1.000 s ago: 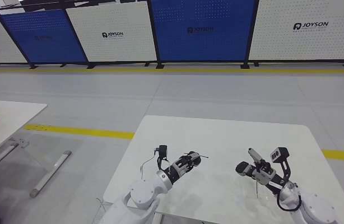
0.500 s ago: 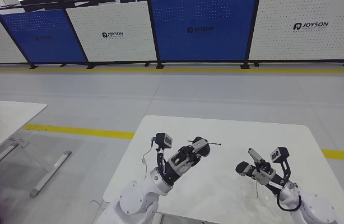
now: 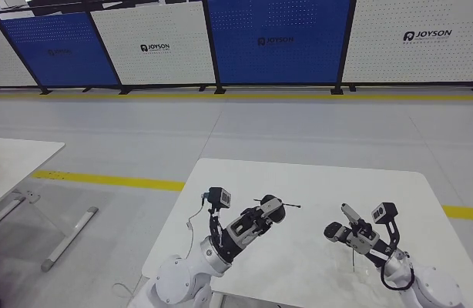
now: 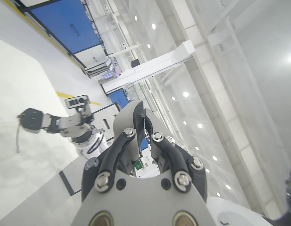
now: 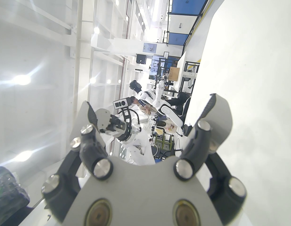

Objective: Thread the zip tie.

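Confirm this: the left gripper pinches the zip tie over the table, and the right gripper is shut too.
One thing is wrong. The left gripper does pinch the zip tie over the table, but the right gripper is open, not shut: the right wrist view shows it spread wide with nothing held.

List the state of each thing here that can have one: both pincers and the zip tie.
Left pincer: shut on the zip tie.
Zip tie: clamped in the left pincer, a straight length sticking out past it, not yet threaded into a loop.
Right pincer: open, nothing between its fingers.
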`<state>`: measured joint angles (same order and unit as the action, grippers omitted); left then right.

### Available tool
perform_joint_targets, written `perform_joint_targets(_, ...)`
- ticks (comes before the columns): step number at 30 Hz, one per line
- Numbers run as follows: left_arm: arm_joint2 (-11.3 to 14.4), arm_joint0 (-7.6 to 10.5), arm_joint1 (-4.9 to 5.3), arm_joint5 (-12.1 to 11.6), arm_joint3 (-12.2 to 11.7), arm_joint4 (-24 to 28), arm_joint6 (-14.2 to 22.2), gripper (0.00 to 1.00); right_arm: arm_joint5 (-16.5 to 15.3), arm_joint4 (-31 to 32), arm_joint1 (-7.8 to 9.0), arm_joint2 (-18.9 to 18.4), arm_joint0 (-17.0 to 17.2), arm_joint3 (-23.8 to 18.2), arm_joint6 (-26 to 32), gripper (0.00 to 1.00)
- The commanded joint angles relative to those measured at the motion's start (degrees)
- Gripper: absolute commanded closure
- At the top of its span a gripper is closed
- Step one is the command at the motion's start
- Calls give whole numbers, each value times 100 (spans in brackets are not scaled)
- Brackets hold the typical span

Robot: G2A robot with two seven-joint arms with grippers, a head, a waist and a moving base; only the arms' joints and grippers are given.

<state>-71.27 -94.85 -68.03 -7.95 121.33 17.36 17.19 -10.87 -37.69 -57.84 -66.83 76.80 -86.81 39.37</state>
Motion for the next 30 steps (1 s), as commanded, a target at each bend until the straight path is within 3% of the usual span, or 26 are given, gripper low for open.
perform_joint_targets(1, 96, 57, 1, -4, -274, -319, 9, 100, 0, 0, 0, 0, 0, 0, 0, 0)
perform_joint_targets(7, 574, 329, -43, 183, -1183, -693, -21, 100, 0, 0, 0, 0, 0, 0, 0, 0)
perform_joint_targets(12, 798, 592, -88, 155, -1870, -911, -259, 100, 0, 0, 0, 0, 0, 0, 0, 0)
perform_joint_targets(15, 874, 698, -111, 100, -2157, -947, -378, 100, 0, 0, 0, 0, 0, 0, 0, 0)
perform_joint_targets(18, 958, 762, -123, 130, -2278, -959, -344, 100, 0, 0, 0, 0, 0, 0, 0, 0)
perform_joint_targets(30, 958, 762, -123, 130, -2278, -959, -344, 100, 0, 0, 0, 0, 0, 0, 0, 0)
